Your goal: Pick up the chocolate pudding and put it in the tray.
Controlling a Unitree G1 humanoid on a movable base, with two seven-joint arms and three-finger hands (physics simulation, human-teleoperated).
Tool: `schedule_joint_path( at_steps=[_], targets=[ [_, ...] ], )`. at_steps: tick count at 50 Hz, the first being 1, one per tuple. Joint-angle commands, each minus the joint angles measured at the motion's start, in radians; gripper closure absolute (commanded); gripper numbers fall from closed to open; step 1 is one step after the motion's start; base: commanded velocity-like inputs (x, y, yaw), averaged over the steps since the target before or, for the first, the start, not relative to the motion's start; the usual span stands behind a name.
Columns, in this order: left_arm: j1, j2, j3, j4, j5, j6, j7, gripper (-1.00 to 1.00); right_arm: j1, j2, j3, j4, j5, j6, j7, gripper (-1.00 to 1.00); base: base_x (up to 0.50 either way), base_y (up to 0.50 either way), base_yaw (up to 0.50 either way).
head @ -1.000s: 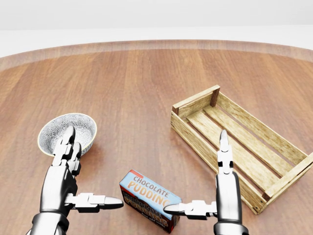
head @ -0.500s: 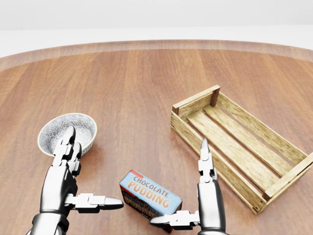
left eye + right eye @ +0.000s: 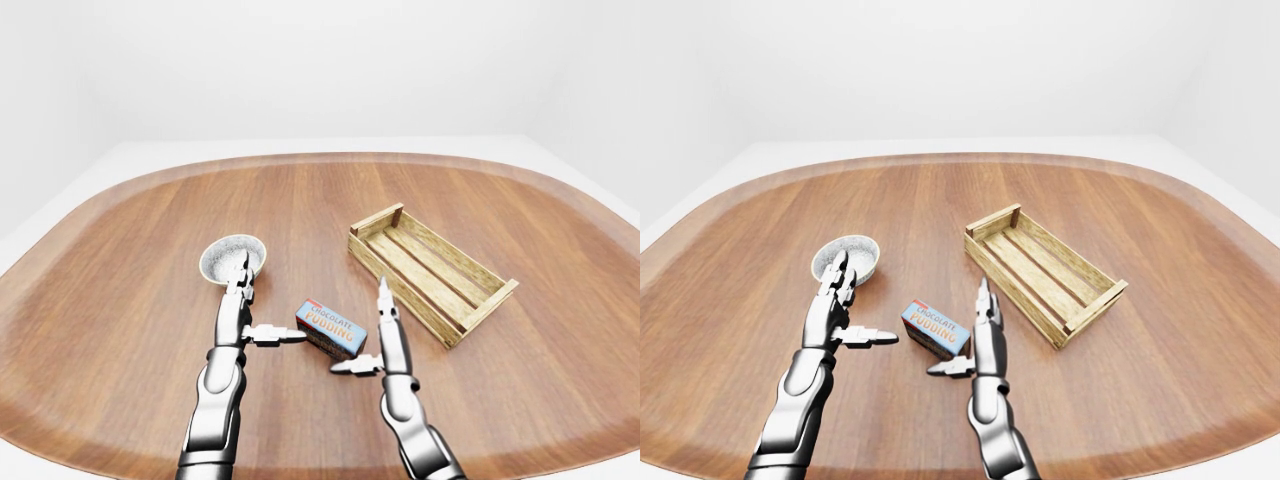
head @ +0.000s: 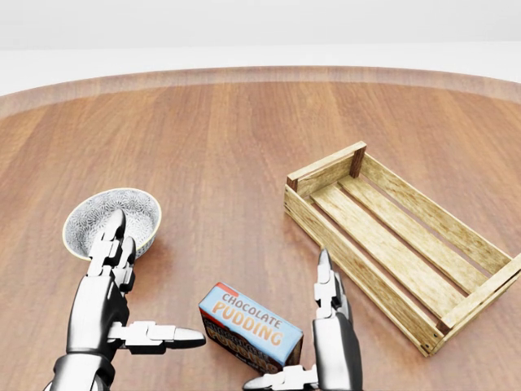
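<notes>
The chocolate pudding [image 4: 248, 327] is a blue and red box lying flat on the wooden table, low in the head view. The tray [image 4: 326, 169] is a slatted wooden crate to the right, with nothing in it. My left hand [image 4: 156, 277] is open to the left of the box, its thumb pointing at the box with a small gap left. My right hand [image 4: 285, 319] is open against the box's right end. Its fingers [image 4: 326, 281] stand upright and its thumb runs under the box's lower edge in the view. Neither hand closes round the box.
A patterned grey bowl [image 4: 134, 205] sits at the left, just beyond my left hand's fingertips. The round wooden table [image 3: 120, 260] spreads widely on all sides, its raised rim curving across the top of the views.
My right hand has slid left, from beside the tray's near wall up to the pudding box's right end. The left hand, the box and the tray have stayed put.
</notes>
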Motion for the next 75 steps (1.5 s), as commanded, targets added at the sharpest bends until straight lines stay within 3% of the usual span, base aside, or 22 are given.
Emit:
schedule_joint_path(
  at_steps=[1,26,64,65,66,67,75],
  targets=[
    [0.000,-0.001,0.000,-0.005,-0.003,0.006,0.000,-1.00,-0.006,0.005,0.008,0.062,-0.024,0.000,-0.020,-1.00,0.00,0.00,0.00],
    [0.001,-0.001,0.000,-0.010,-0.003,0.010,-0.001,-1.00,-0.042,0.021,0.012,0.174,-0.091,0.000,-0.061,-1.00,0.00,0.00,0.00],
    [0.001,-0.001,0.000,-0.010,-0.003,0.010,-0.001,-1.00,-0.220,0.042,-0.059,0.459,-0.155,0.000,-0.130,-1.00,0.00,0.00,0.00],
    [0.001,-0.001,0.000,-0.010,-0.003,0.010,-0.001,-1.00,-0.222,0.041,-0.059,0.469,-0.159,0.000,-0.131,-0.80,0.00,0.00,0.00],
    [0.001,-0.001,0.000,-0.010,-0.003,0.010,-0.001,-1.00,-0.223,0.041,-0.060,0.471,-0.160,0.000,-0.131,-0.80,0.00,0.00,0.00],
    [0.001,-0.001,0.000,-0.010,-0.003,0.010,-0.001,-1.00,-0.228,0.039,-0.061,0.487,-0.166,0.000,-0.131,1.00,0.00,0.00,0.00],
    [0.003,-0.002,-0.001,-0.011,-0.003,0.007,0.000,-1.00,-0.231,0.039,-0.065,0.496,-0.180,0.000,-0.131,1.00,0.00,0.00,0.00]
  ],
)
